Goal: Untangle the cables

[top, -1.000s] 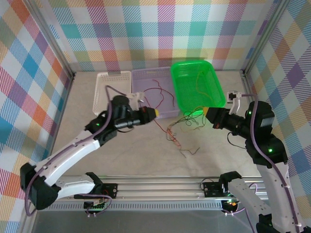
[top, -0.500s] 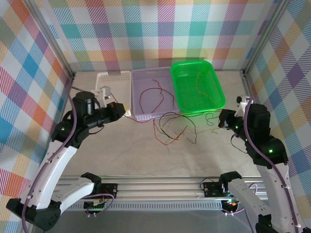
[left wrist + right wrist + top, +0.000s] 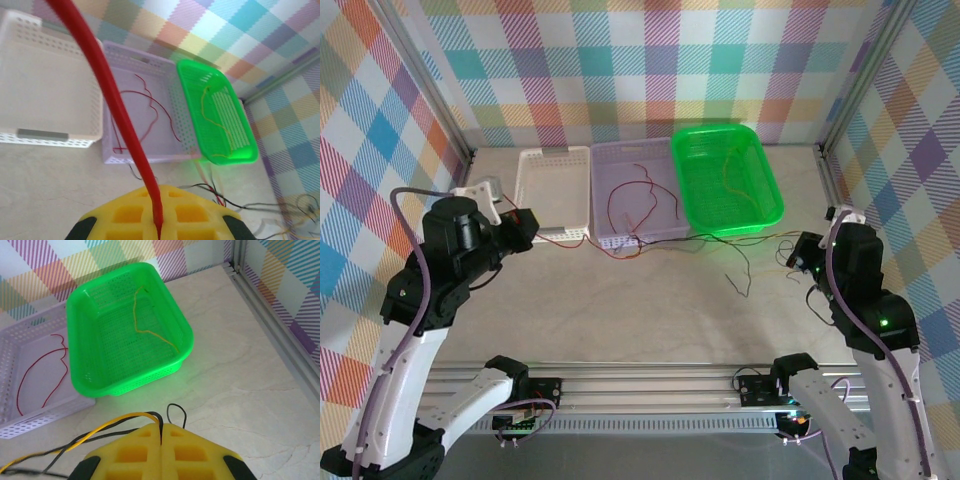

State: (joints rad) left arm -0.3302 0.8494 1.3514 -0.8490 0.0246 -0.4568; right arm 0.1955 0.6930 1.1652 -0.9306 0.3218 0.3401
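Cables (image 3: 715, 238): hair-thin, near weightless, fully limp, so likely no pushing, only pulling. They are probably slippery in smooth pads and prone to snag on basket perforations. Best hold, by judgement: pinch one strand close beside a crossing or at a free end, never across several. Layout: left gripper (image 3: 159, 227) is clamped on a red cable (image 3: 119, 115), which runs just in front of the near wall of the white basket (image 3: 555, 151) to a small red-black snarl (image 3: 625, 246) at the near wall of the lilac basket (image 3: 630, 146). From there the cables stretch in front of the green basket (image 3: 715, 130) to the right gripper (image 3: 161, 437), pads closed on black and yellow strands (image 3: 130, 416). One loose strand (image 3: 740, 275) sags from that line toward the middle of the table (image 3: 620, 320). Already sorted: a red wire (image 3: 611, 205) inside the lilac basket, a yellow-orange wire (image 3: 135, 315) inside the green one. Pose: left arm folded high over the table's left edge, wrist aimed right along the baskets' near walls. Right arm stands by the right edge, near the green basket's near-right corner, wrist aimed left. Grippers are well apart and the line still has some slack, but too much spread risks a slip or a tightened knot.
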